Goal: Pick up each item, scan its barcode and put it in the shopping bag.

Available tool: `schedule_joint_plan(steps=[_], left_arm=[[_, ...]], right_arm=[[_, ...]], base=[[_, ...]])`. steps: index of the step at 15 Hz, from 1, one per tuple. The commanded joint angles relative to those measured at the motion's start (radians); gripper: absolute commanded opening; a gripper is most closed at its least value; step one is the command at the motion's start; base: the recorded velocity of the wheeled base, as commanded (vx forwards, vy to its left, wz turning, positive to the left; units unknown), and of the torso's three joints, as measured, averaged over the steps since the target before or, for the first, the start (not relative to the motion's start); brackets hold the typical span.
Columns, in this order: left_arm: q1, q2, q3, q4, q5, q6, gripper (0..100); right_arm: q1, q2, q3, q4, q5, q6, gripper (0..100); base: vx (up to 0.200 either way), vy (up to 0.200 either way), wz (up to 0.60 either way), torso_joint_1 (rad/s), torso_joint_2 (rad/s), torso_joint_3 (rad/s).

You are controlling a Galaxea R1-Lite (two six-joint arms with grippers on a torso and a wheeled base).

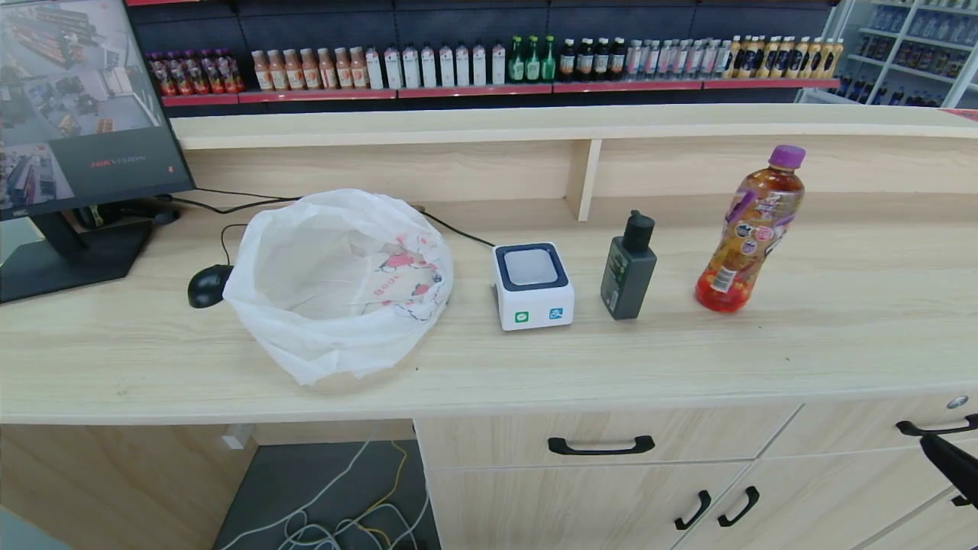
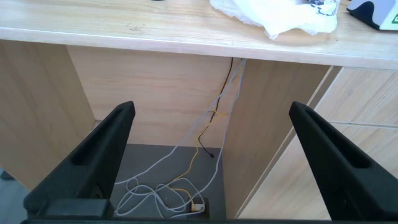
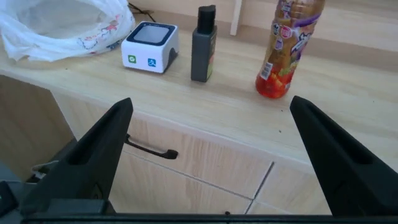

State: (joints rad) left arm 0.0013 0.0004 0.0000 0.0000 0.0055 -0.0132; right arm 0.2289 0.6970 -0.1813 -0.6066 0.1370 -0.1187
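Bottles are standing upright on the surface (image 1: 840,336): the dark bottle (image 1: 628,267) just beside the scanner (image 1: 532,285), the juice bottle (image 1: 751,229) farther right, the shopping bag (image 1: 336,283) gaping on the scanner's left. The left jaws and right jaws are hanging spread wide apart, holding nothing, above the surface's height. I'd be lifting the right arm first, then closing on the dark bottle's middle. The head camera is looking down into the bag's mouth; the right wrist camera is giving the bottles side-on.
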Motion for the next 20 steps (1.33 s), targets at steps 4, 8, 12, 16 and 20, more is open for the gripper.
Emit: schedule_joint_plan(steps=[4, 8, 12, 16, 20], left_arm=[[0.000, 0.000, 0.000, 0.000, 0.001, -0.001, 100], [0.000, 0.000, 0.000, 0.000, 0.001, -0.001, 100], [0.000, 0.000, 0.000, 0.000, 0.001, -0.001, 100], [0.000, 0.000, 0.000, 0.000, 0.001, -0.001, 100], [0.000, 0.000, 0.000, 0.000, 0.001, -0.001, 100]], right_arm=[[0.124, 0.398, 0.043, -0.325, -0.031, -0.030, 100], [0.145, 0.552, 0.051, -0.472, -0.066, -0.018, 100], [0.179, 0.685, -0.007, -0.530, -0.079, -0.013, 100], [0.245, 0.835, -0.098, -0.683, -0.228, 0.070, 100], [0.316, 0.895, -0.164, -0.690, -0.376, 0.142, 100]], base=[[0.000, 0.000, 0.00, 0.000, 0.00, 0.000], [0.000, 0.000, 0.00, 0.000, 0.00, 0.000], [0.000, 0.000, 0.00, 0.000, 0.00, 0.000], [0.000, 0.000, 0.00, 0.000, 0.00, 0.000], [0.000, 0.000, 0.00, 0.000, 0.00, 0.000]])
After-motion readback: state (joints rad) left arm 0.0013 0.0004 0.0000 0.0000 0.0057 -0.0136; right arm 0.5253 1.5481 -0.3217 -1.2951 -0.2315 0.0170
